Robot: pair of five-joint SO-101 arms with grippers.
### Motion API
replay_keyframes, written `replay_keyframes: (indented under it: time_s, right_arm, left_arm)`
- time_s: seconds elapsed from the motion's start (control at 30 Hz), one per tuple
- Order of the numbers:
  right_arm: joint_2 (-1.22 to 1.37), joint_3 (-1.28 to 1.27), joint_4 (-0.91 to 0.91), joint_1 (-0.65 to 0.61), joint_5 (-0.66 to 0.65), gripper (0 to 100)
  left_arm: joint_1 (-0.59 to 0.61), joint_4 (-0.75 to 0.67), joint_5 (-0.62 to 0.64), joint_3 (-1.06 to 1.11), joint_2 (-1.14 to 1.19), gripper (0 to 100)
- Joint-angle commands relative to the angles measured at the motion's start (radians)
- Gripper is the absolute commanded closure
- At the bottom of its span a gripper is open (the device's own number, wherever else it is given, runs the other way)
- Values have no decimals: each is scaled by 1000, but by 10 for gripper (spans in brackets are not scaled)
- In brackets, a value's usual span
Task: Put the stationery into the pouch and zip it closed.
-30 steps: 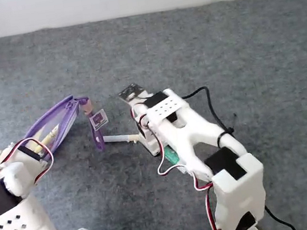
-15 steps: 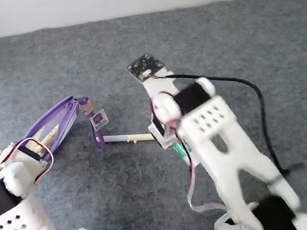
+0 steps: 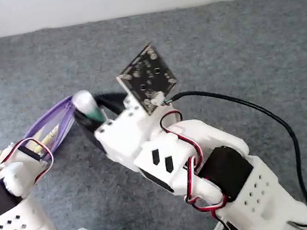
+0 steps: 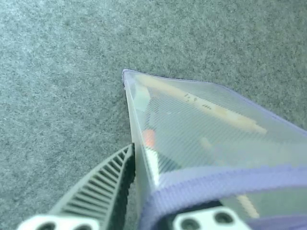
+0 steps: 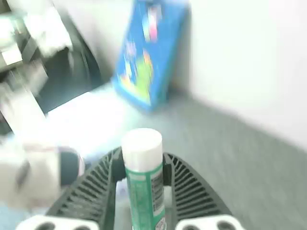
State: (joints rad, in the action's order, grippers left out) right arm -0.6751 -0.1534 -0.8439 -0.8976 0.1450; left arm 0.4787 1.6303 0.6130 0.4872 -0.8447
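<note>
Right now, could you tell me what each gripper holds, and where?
Right gripper: glue stick, by its green body. Left gripper: pouch, by its purple edge.

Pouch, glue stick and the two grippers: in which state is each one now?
pouch: unzipped, mouth open, pens inside
glue stick: capped, clamped, off the table
left gripper: shut on the pouch's edge
right gripper: shut on the glue stick

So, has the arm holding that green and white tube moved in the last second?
Yes. The right gripper, shut on the glue stick, has risen well above the carpet; the pouch has not shifted.
</note>
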Motion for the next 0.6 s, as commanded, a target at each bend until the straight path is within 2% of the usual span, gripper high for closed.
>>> replay_keyframes:
  time_s: [0.0,0.23,0.4,0.57]
  right_arm:
    - [54,8,217,-16,12,991]
    - [209,9,420,-48,12,991]
    - [274,9,440,-107,17,991]
    - [331,8,453,-110,18,991]
  left_arm:
    - [-2,-20,11,-7,-5,988]
    - [-2,-20,11,-5,-5,988]
    - [2,-20,11,-5,-5,988]
    - [2,-20,11,-5,-5,988]
